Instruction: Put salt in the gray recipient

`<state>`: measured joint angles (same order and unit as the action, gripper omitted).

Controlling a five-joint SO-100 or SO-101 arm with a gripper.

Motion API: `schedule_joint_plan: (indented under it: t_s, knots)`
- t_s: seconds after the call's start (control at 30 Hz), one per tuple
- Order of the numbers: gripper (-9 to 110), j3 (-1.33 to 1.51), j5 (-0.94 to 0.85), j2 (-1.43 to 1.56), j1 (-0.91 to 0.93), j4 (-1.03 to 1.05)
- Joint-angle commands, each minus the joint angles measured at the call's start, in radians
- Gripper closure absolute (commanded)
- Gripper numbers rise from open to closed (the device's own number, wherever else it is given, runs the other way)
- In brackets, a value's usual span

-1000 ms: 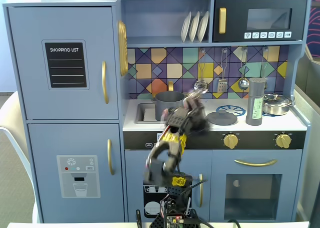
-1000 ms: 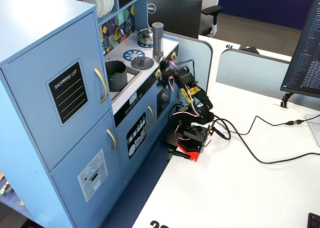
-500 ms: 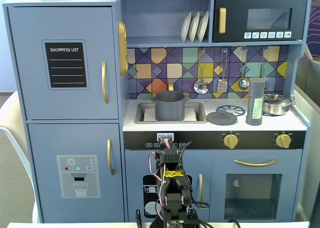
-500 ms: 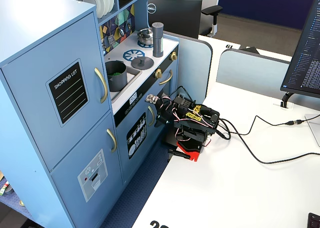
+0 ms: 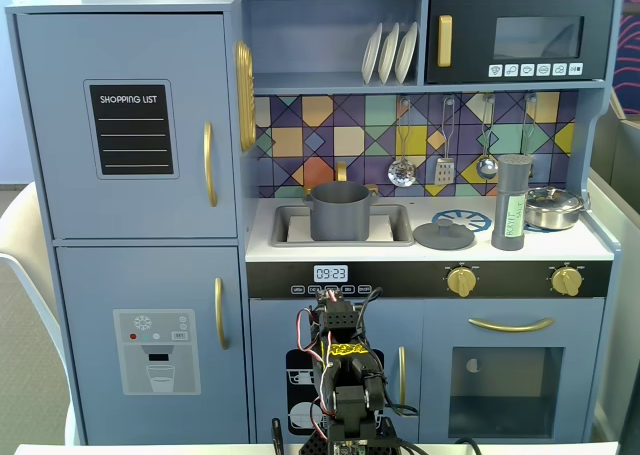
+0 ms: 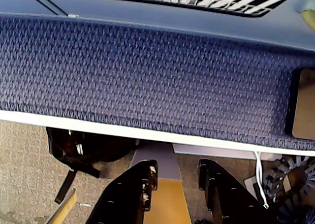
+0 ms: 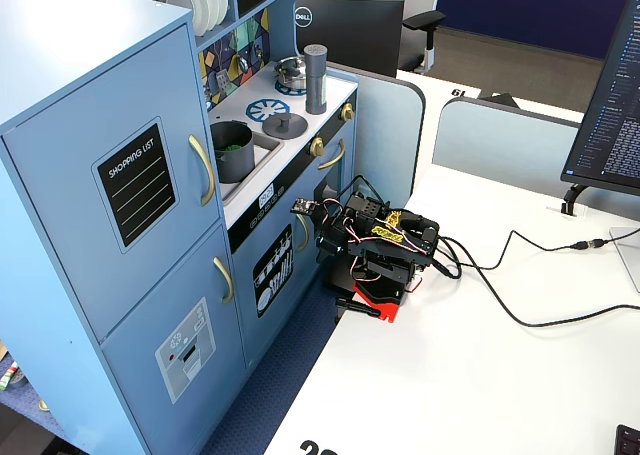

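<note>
Salt (image 5: 513, 203) stands upright on the toy kitchen's counter (image 5: 430, 247), at about 3 o'clock from the gray recipient (image 5: 338, 211), which sits in the sink (image 5: 288, 215); the two are well apart, with a flat gray lid (image 5: 444, 235) lying between them. A shiny silver pan (image 5: 553, 207) rests just beside the shaker, on its right in a fixed view. From the side, in a fixed view, the shaker (image 7: 316, 65) rises at roughly 2 o'clock from the pot (image 7: 231, 151), which shows something green inside.

The arm (image 7: 378, 250) is folded low and compact on the white table (image 7: 480, 375), its links tucked together in front of the kitchen's lower doors, well below the counter. In the wrist view the gripper (image 6: 177, 177) points down past the table's edge toward the floor, its two black fingers (image 6: 138, 184) parted with nothing between them; the gap looks modest, though the close angle makes it hard to judge.

Readable writing: "SHOPPING LIST" on the black panel (image 5: 131, 130) of the fridge door, "09:23" on the small clock display (image 5: 330, 273) under the counter, and a "DELL" logo on the dark monitor back (image 7: 304, 18) behind the kitchen. The shaker's pale label is too small to read here.
</note>
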<state>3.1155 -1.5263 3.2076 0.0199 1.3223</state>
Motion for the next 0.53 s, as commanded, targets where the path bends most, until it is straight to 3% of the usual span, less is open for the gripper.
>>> schedule_joint_plan:
  t_s: [0.0,0.5]
  knots:
    - [98,0.0,-0.005,0.012,0.012,0.005]
    - [96,0.002,-0.005,0.012,0.011,0.005]
